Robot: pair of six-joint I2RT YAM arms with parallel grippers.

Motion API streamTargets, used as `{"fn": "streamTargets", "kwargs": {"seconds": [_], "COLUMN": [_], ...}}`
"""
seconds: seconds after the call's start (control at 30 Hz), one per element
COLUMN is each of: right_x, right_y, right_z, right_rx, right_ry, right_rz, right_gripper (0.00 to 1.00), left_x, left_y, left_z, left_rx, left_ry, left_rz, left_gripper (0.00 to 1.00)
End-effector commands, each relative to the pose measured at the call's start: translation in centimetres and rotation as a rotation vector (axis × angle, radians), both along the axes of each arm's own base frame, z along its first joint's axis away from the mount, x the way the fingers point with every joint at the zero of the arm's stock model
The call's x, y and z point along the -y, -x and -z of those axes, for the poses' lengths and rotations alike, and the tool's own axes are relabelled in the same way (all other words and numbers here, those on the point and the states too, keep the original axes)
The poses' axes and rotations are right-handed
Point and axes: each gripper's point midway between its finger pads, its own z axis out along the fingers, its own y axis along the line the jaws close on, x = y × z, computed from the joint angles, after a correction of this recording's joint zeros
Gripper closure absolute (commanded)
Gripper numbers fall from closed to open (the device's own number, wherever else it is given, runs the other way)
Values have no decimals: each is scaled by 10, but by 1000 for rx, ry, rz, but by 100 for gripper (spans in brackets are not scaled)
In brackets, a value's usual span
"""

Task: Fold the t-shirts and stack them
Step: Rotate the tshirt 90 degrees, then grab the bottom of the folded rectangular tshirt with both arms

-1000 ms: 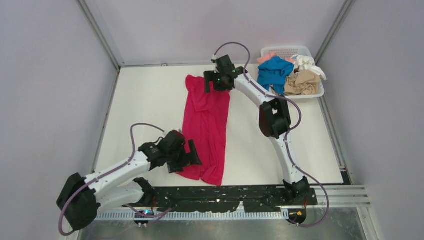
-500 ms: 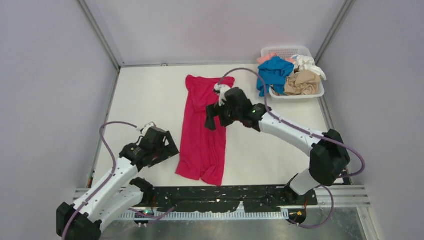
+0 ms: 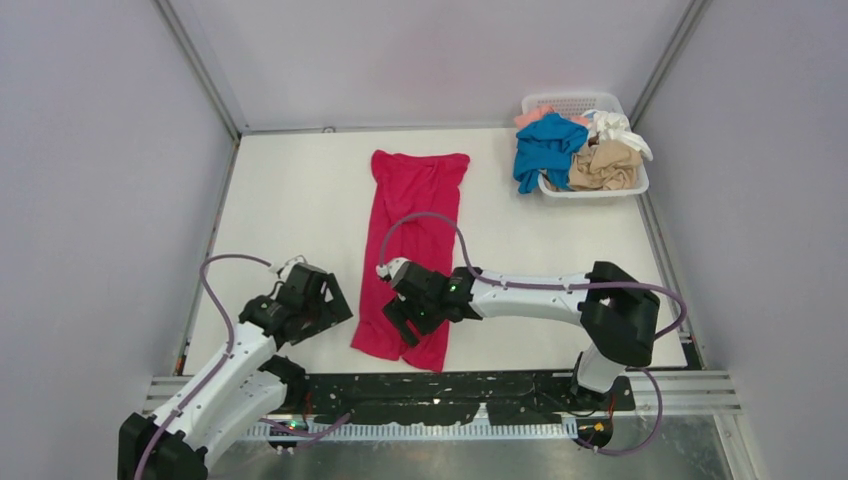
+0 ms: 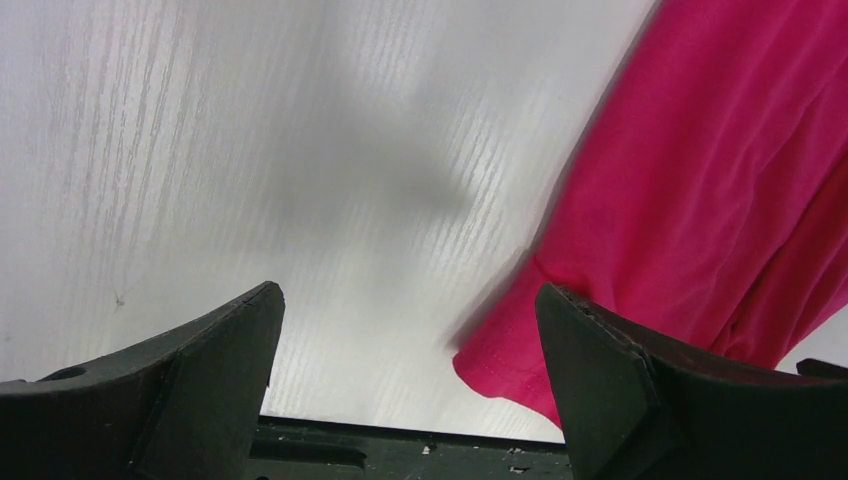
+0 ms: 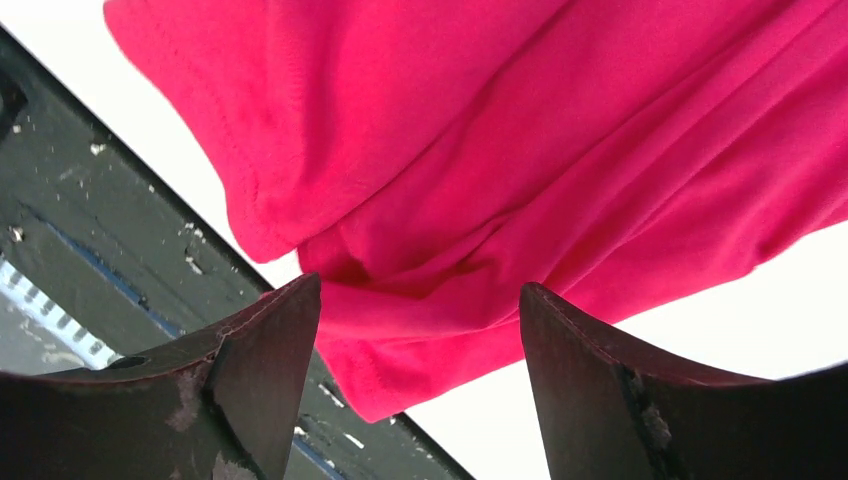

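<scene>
left arm [image 3: 235, 348]: I have it low at the near-left of the bench [image 3: 290, 190], wrist aimed at the shirt.
left jaws: spread wide and gripping nothing, mostly bare bench between them.
magenta-red t-shirt [image 4: 700, 180]: ahead and to the right of the left jaws. Its near hem corner sits between the tips, close to the right-hand one. I can't tell whether that tip touches cloth.
shirt layout: one long narrow strip flat on the bench, creased lengthwise, running away from both sets of jaws toward the far side.
right jaws: spread and holding nothing, over the near end of the strip. On the right wrist view I see bunched hem folds ahead of and between the two tips. I can't tell if they touch the cloth.
black base plate [image 5: 80, 230]: left of the right jaws, just past the shirt's hem.
right arm [image 3: 530, 293]: stretched leftward low across the bench, elbow out to the right.
basket [image 3: 572, 102]: far-right corner, well apart from both jaws.
basket load: blue t-shirt [image 3: 548, 140], tan t-shirt [image 3: 600, 165], white t-shirt [image 3: 612, 125] and peach-pink t-shirt [image 3: 535, 113], all crumpled. The blue one drapes over the rim.
</scene>
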Motion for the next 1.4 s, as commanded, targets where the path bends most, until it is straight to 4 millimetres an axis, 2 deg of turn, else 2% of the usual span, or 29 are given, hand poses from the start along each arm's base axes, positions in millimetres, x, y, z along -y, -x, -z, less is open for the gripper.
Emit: {"fn": "streamTargets", "kwargs": {"seconds": [0.0,0.17,0.27,0.43,0.5,0.57,0.6,0.67,0.7,0.83,0.93,1.1,1.2,1.27,1.37], "right_x": [0,-7,-7,-10,-12,-20,-23,-28,-29,-25,-18,-15,-36,-47,-50], "right_y": [8,34,37,47,49,54,53,51,51,45,40,42,52,60,60], "right_z": [-11,5,11,24,30,30,30,24,22,5,-2,-10,-17,-13,3], "right_rx": [68,46,31,-26,-35,-57,-55,-36,-28,39,84,100,70,40,38], "right_ry": [10,55,61,52,43,-1,-13,-37,-43,-41,-11,-19,-110,-135,-90], "right_rz": [-3,-92,-88,-95,-92,-109,-108,-105,-104,-90,-80,-87,-155,-208,-228], "right_gripper": [23,32,36,36,40,55,67,76,78,79,76,70,70,70,62], "left_x": [-1,-2,-3,2,6,7,8,10,11,24,34,35,42,51,56], "left_y": [-1,-2,-2,-2,-2,-2,-2,-1,-2,2,12,31,31,29,28], "left_z": [3,3,2,0,-2,-2,-1,-1,-2,0,12,34,40,40,39], "left_rx": [7,-2,-2,6,17,25,27,30,35,55,25,-59,-61,-62,-76], "left_ry": [1,-14,-18,5,28,36,39,47,53,114,175,206,244,286,299], "left_rz": [-5,3,4,22,35,42,42,57,70,149,176,168,170,188,199], "left_gripper": [0,0,1,0,0,0,0,0,0,0,0,9,12,18,29]}}
